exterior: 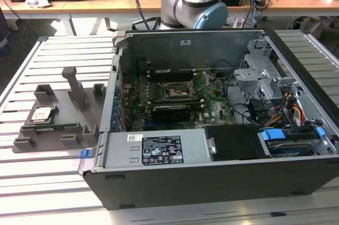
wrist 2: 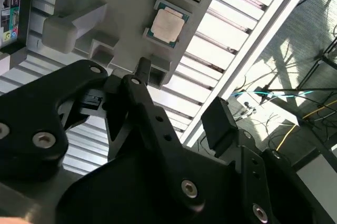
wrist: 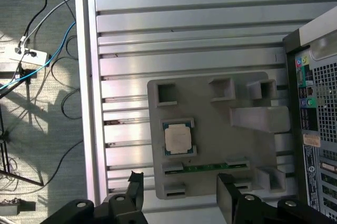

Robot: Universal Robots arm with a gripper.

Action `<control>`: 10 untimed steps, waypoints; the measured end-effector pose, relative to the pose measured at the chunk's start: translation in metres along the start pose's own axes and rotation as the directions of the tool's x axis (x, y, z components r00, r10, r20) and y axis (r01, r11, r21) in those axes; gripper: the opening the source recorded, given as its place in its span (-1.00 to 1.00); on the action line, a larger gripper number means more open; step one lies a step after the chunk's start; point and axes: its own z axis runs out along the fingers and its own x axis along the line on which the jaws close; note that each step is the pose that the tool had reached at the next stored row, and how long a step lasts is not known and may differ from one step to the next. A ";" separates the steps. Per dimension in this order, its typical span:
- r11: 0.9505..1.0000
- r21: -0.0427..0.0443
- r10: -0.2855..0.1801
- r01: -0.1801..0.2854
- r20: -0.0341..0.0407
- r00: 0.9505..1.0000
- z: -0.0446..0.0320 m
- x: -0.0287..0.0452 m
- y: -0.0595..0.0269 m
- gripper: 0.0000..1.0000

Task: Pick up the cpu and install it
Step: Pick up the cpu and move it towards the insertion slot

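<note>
The cpu point(exterior: 42, 114) is a small silver square with a thin green rim. It lies flat in a recess of the grey holder tray point(exterior: 71, 109), at the exterior view's left, outside the computer case. Both wrist views look down on the cpu point(wrist: 178, 139) point(wrist 2: 168, 23) from well above. My gripper point(wrist: 181, 182) point(wrist 2: 181, 95) hangs over the tray's edge, open, with nothing between its black fingers point(wrist: 136, 181). It is clear of the chip. The square socket frame point(exterior: 177, 91) sits on the motherboard inside the open case.
The open computer case point(exterior: 212, 151) lies on the slatted metal table point(exterior: 47, 182), with drive cages and cables at the exterior view's right. A green memory stick point(wrist: 205, 167) stands in a slot of the tray. Upright grey blocks point(exterior: 74, 84) rise from the tray. The floor with cables point(wrist: 31, 55) lies past the table edge.
</note>
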 end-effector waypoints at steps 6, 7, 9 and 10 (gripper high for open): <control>0.995 0.093 -0.040 0.040 0.004 0.999 0.0003 0.0001 0.0000 0.33; 0.994 0.093 -0.062 0.062 0.003 0.998 0.0003 0.0000 0.0000 0.33; 0.993 0.093 -0.067 0.067 0.003 0.998 0.0004 0.0000 0.0001 0.33; 0.993 0.093 -0.067 0.067 0.003 0.998 0.0003 0.0001 0.0001 0.33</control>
